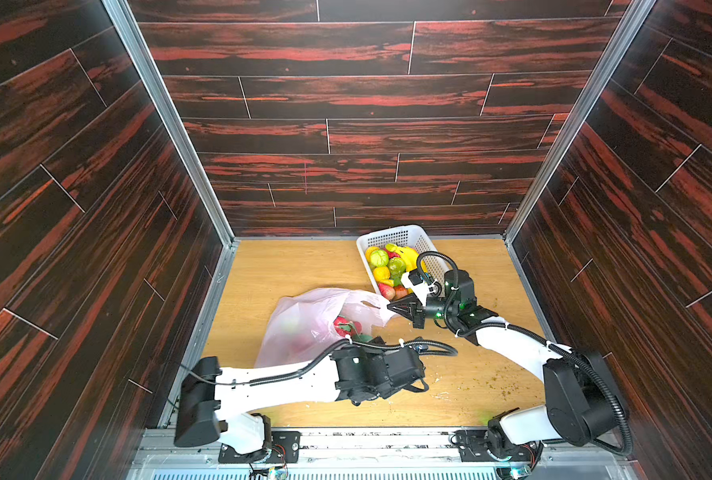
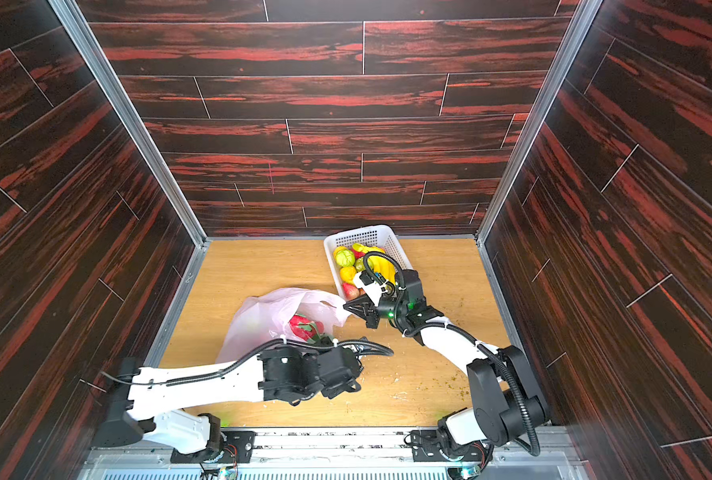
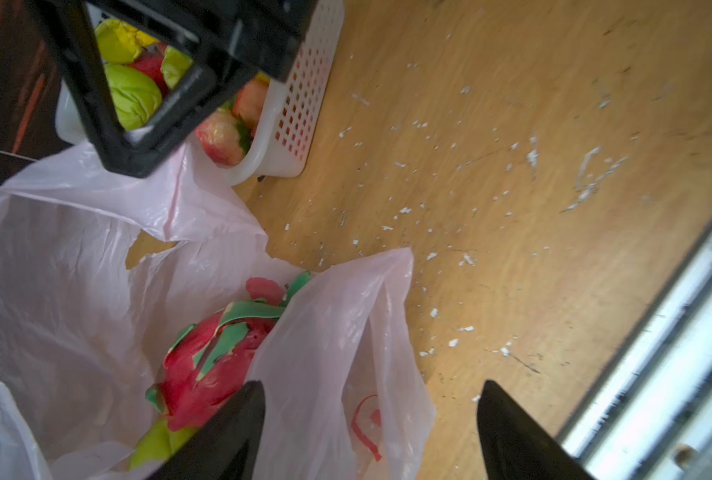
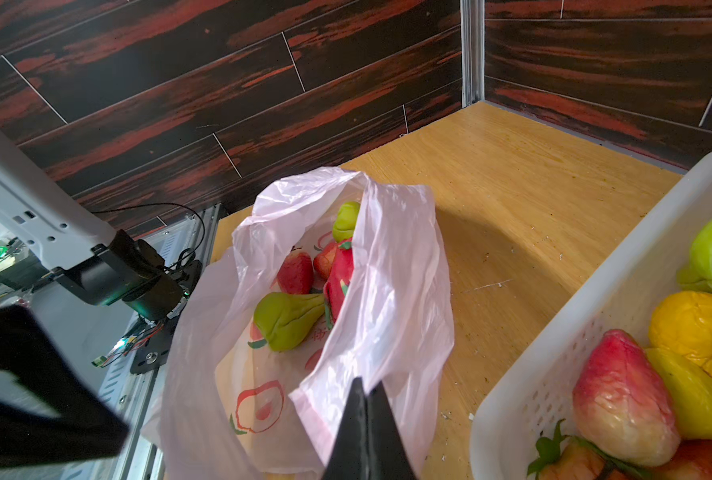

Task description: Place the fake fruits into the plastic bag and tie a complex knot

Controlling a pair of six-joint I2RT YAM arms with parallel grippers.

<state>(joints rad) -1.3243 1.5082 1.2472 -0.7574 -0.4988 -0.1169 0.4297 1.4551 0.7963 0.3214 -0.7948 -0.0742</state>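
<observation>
Wooden tabletop (image 1: 296, 266), filling stage: rim of plastic bag (image 1: 304, 320) pinched by closed right gripper (image 4: 364, 390), left gripper (image 3: 370, 395) wide, empty, over bagged dragon fruit (image 3: 208, 370); next, likely left gripper closes on bag's near rim.

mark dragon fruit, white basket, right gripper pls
dragon fruit (image 3: 196, 386): left wrist view, red body.
white basket (image 1: 391, 240): a top view, far perforated wall.
right gripper (image 4: 364, 386): right wrist view, between the fingertips, shut on the plastic bag (image 4: 400, 291).

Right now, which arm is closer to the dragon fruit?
Left. The left gripper, jaws open, hangs by the dragon fruit; the right gripper, jaws shut on the plastic bag's rim, sits farther off.
</observation>
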